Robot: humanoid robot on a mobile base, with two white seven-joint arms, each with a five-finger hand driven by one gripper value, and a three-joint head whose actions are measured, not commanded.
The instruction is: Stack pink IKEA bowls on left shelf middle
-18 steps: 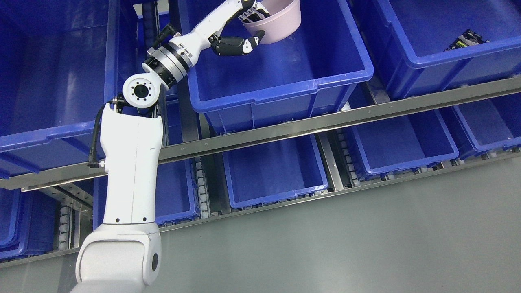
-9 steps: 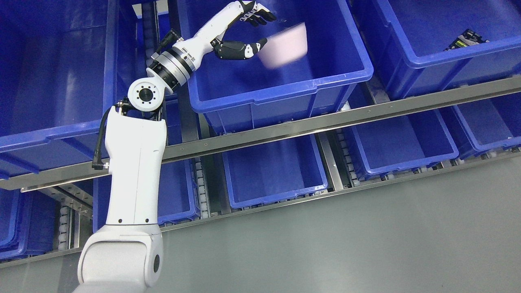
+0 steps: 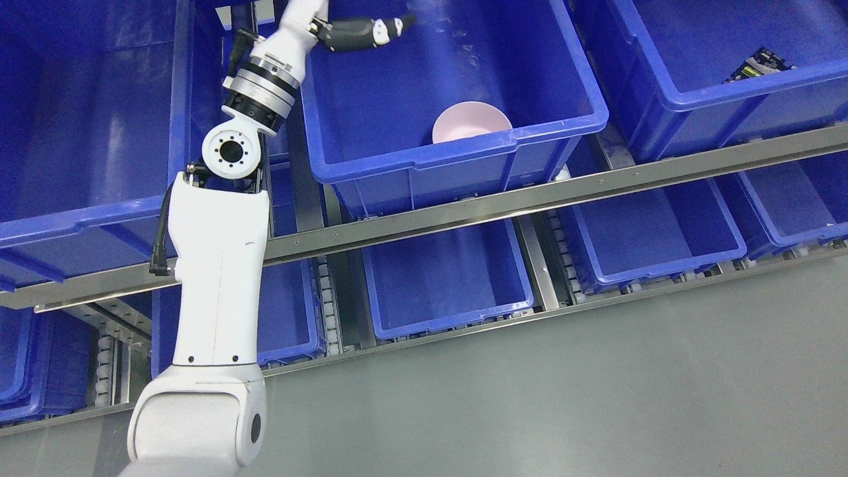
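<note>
Shelf rack point(image 3: 464, 211): steel rails running aslant across the view, two tiers of blue bins showing; grey floor below.
Left bin point(image 3: 86, 132): upper tier, far left; cut by the picture's edge.
Middle bin point(image 3: 457, 149): upper tier, centre; front wall and lip face the camera.
Right bin point(image 3: 702, 79): upper tier, right; a small dark item point(image 3: 758, 65) lies near its front wall, too small to identify.
Lower bins point(image 3: 447, 278): at least five visible under the front rail, insides bare blue.
Left arm point(image 3: 215, 285): white, rises from the bottom edge at lower left, elbow joint level with the middle bin's left wall, forearm reaching up over that bin's rear left corner.
Left hand point(image 3: 361, 32): at the top edge, above the middle bin's rear left area; only the thumb and part of the palm are in view, so whether the hand is wide or narrow cannot be told. Nothing visibly held.
Bowl point(image 3: 472, 122): pink, inside the middle bin, against the front wall near its middle; lower part hidden behind the lip, apparently tilted toward the camera. Well apart from the hand.
</note>
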